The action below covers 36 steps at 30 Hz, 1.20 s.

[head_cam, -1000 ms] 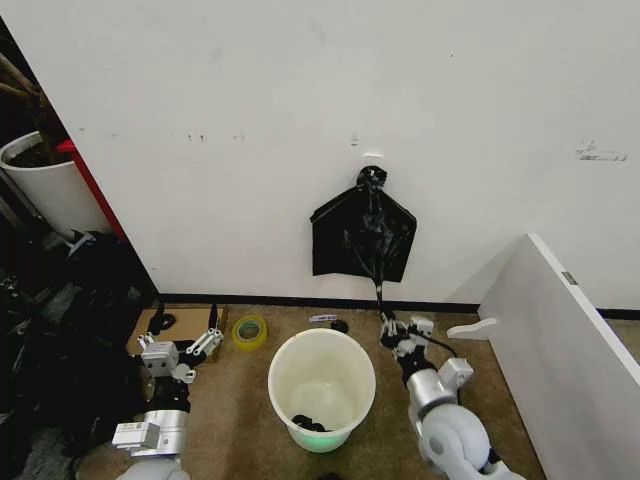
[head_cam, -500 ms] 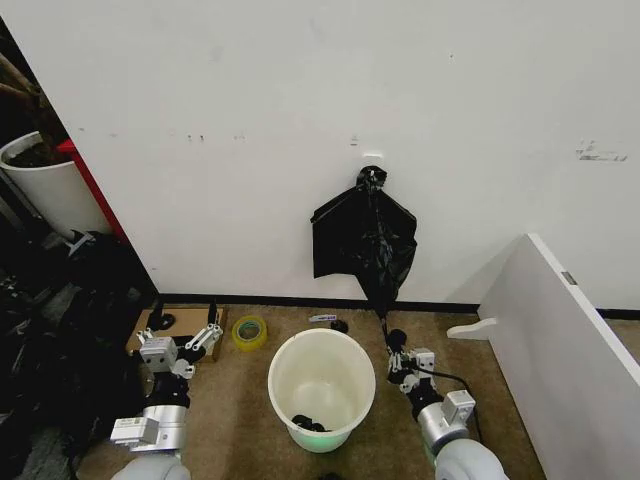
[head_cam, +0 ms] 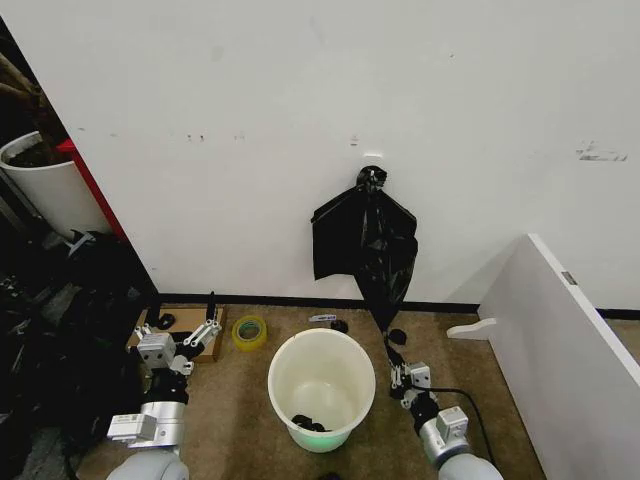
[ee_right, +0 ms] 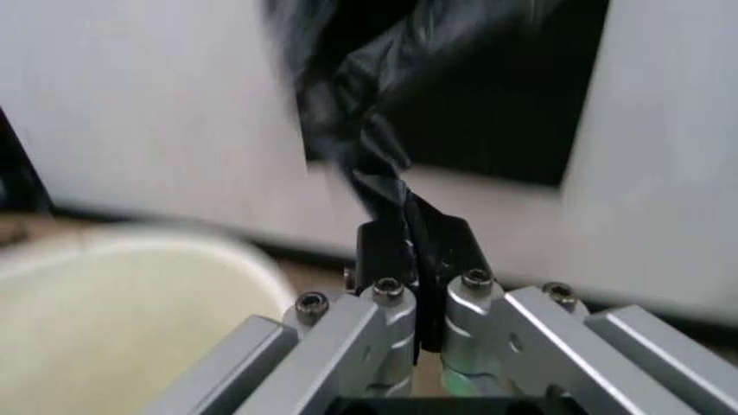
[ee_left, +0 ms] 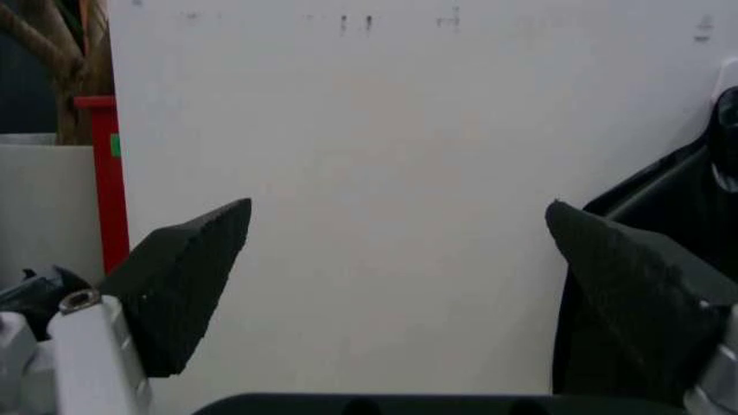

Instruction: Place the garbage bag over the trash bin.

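The white trash bin [head_cam: 275, 380] stands on the brown floor in front of me, with the wall behind it. On a wall hook hangs a flat black bundle [head_cam: 352, 235] with a knotted top. A crinkled black garbage bag [head_cam: 388, 300] is drawn down out of it into a narrow strand. My right gripper [head_cam: 399, 372] is shut on that strand's lower end, just right of the bin's rim. The right wrist view shows the garbage bag [ee_right: 372, 160] pinched in the right gripper [ee_right: 413, 251], beside the trash bin [ee_right: 127, 320]. My left gripper [head_cam: 183, 333] is open, left of the bin; in the left wrist view it [ee_left: 398, 259] faces the wall.
A yellow tape roll [head_cam: 249, 331] and flat cardboard [head_cam: 175, 322] lie by the wall on the left. A white slanted board [head_cam: 560, 340] stands to the right. A white plant pot [head_cam: 50, 190] and dark clutter [head_cam: 70, 320] crowd the far left. Small dark scraps [head_cam: 308, 422] lie inside the bin.
My right gripper has moved down and back toward me, stretching the garbage bag longer out of the hanging bundle. The left gripper has barely shifted.
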Available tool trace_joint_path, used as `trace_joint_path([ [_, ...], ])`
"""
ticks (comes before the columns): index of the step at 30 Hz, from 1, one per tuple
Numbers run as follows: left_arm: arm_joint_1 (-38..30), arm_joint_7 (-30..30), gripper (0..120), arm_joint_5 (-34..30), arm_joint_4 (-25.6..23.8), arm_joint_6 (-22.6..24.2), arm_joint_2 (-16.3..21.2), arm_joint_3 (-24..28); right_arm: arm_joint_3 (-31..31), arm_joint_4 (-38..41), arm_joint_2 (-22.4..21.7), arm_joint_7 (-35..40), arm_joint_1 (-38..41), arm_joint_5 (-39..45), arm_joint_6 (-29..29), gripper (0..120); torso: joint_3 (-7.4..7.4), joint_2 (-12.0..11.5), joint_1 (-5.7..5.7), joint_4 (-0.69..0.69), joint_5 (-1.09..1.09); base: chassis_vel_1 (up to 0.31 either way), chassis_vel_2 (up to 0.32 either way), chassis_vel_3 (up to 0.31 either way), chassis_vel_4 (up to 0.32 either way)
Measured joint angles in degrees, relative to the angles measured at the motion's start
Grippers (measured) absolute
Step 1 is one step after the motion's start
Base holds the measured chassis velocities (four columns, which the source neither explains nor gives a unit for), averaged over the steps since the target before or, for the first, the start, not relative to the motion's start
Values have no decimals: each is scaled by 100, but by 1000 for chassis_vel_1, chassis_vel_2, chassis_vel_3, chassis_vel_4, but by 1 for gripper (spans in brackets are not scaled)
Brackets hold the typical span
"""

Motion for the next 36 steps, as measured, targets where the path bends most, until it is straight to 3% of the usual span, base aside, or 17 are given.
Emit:
trace_joint_path([
  [3,-14,1,100,0,36,2,10,4,56,-44,77,-254,135,-2,310,0,0,0,0,0,0,0,0,0,0],
  [8,-82,5,100,6,115,58,35,31,78,-219,210,-1219,361,-64,1318,0,0,0,0,0,-1,0,0,0,0],
  [10,-92,6,100,7,121,68,39,33,68,-251,216,-1315,361,-111,1418,3,0,0,0,0,0,0,0,0,0],
  [16,-153,9,100,5,144,115,77,33,207,-603,180,-1758,323,-809,1888,28,0,0,0,-1,0,0,0,0,0],
  [20,-178,10,100,3,175,117,79,37,366,-693,98,-1619,283,-1409,1852,40,0,0,0,0,1,0,0,0,0],
  [24,-213,12,100,1,225,116,67,56,475,-640,-32,-827,71,-2339,1394,56,0,0,0,-1,1,0,0,0,0],
  [36,-269,12,100,2,303,91,26,72,332,208,-79,123,-441,-2561,704,97,0,0,0,-1,0,0,0,0,0],
])
